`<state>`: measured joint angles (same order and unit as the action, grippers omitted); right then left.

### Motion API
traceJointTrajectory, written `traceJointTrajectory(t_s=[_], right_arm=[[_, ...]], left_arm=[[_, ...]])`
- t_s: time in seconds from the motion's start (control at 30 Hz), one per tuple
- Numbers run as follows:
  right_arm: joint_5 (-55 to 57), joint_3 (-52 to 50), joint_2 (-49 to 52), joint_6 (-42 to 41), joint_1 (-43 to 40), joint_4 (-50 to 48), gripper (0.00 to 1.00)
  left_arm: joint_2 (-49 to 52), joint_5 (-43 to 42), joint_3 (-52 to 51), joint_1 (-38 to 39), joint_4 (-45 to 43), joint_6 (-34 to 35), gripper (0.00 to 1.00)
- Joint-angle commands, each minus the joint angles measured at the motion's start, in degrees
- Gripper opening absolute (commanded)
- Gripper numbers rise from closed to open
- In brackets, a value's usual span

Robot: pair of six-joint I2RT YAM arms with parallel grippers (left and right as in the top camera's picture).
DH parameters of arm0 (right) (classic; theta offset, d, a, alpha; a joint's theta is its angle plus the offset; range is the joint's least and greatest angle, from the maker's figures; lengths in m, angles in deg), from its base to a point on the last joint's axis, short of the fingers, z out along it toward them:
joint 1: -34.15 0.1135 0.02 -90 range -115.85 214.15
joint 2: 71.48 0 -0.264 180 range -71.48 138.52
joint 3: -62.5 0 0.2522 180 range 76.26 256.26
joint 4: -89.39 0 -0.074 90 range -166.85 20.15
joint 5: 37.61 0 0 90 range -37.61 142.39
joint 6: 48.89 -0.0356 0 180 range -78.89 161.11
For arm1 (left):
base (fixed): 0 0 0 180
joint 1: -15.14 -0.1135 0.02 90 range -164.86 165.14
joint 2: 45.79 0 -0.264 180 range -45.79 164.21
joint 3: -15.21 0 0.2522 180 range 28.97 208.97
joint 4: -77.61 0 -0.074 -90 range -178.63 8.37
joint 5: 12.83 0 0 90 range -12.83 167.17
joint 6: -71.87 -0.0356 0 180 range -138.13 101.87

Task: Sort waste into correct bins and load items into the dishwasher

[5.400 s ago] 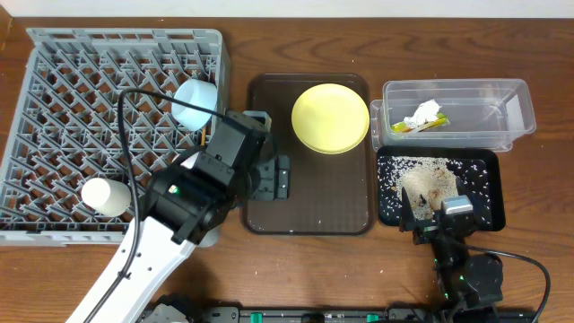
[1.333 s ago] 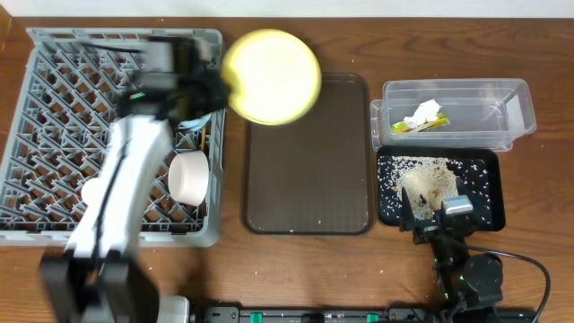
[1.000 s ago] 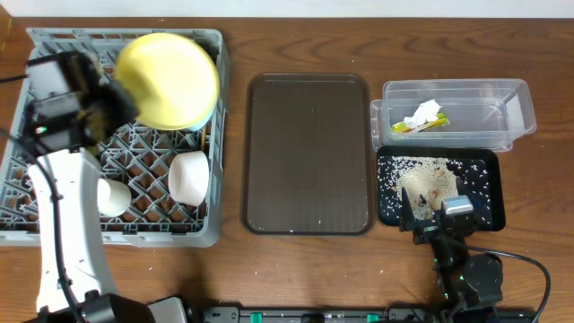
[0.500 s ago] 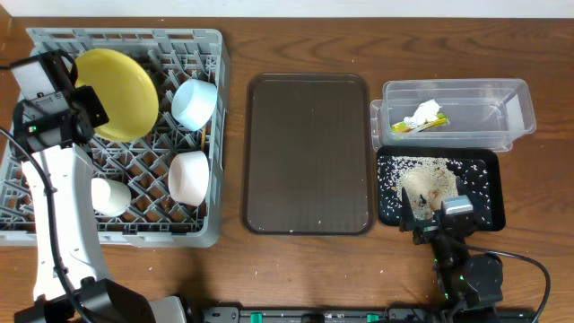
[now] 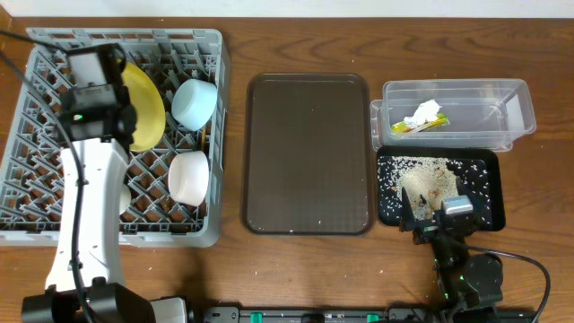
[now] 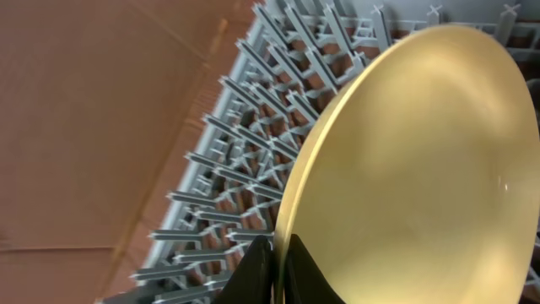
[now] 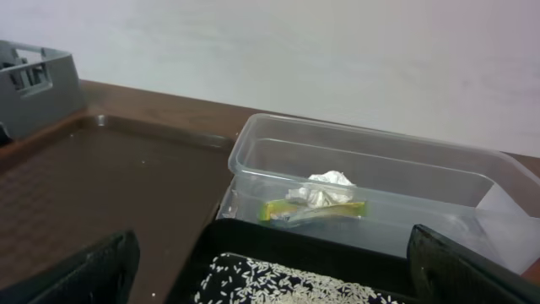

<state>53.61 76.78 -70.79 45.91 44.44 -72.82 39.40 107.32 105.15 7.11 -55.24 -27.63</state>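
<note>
The pale yellow plate (image 5: 145, 103) stands tilted on edge among the pegs at the back of the grey dishwasher rack (image 5: 134, 36). My left gripper (image 5: 97, 74) is shut on its rim; in the left wrist view the black fingers (image 6: 253, 274) pinch the plate (image 6: 422, 169) edge. A light blue bowl (image 5: 195, 102) and a white bowl (image 5: 189, 177) sit in the rack to its right. My right gripper (image 5: 439, 220) hangs open over the near end of the black tray (image 5: 489, 202) of rice scraps (image 5: 430, 179). The clear tub (image 5: 457, 112) holds crumpled paper (image 7: 325, 187) and a wrapper (image 7: 312, 209).
A dark brown serving tray (image 5: 308, 152) lies bare between the rack and the two bins. The left arm stretches over the rack's front left and hides what is under it.
The left gripper has moved left over the rack with the plate, which has turned from nearly face-up to more upright among the pegs. The right arm has not moved.
</note>
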Motion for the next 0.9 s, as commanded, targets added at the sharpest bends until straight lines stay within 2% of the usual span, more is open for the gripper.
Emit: traceJointTrajectory(t_s=[0.0,0.2,0.33,0.5,0.63,0.7,0.77,0.8,0.87], right_arm=[[-0.2,-0.22,-0.31,-0.68,-0.57,0.07,0.99],[-0.2,-0.22,-0.31,-0.68,-0.57,0.07,0.99],[-0.2,-0.22,-0.31,-0.68,-0.57,0.07,0.99],[-0.2,-0.22,-0.31,-0.68,-0.57,0.07,0.99],[-0.2,-0.22,-0.31,-0.68,-0.57,0.07,0.99],[-0.2,-0.22,-0.31,-0.68,-0.57,0.07,0.99],[-0.2,-0.22,-0.31,-0.68,-0.57,0.07,0.99],[-0.2,-0.22,-0.31,-0.68,-0.57,0.07,0.99],[-0.2,-0.22,-0.31,-0.68,-0.57,0.07,0.99]], left_arm=[[0.55,11.43,-1.38,2.27,-0.72,-1.42,0.08],[0.61,13.62,-4.44,2.97,-3.89,-1.46,0.08],[1.38,14.25,-4.94,2.99,-6.58,-5.66,0.08],[2.82,14.03,-5.05,3.41,-6.51,-5.64,0.08],[3.17,14.01,-5.07,2.91,-6.56,-0.28,0.08],[3.15,13.38,-5.07,1.84,-6.47,3.69,0.16],[3.02,7.87,-5.05,-0.46,-5.01,8.17,0.17],[2.89,3.21,-5.03,-2.19,-3.87,10.86,0.23],[2.67,-9.35,-5.03,-7.19,-2.32,16.83,0.27]])
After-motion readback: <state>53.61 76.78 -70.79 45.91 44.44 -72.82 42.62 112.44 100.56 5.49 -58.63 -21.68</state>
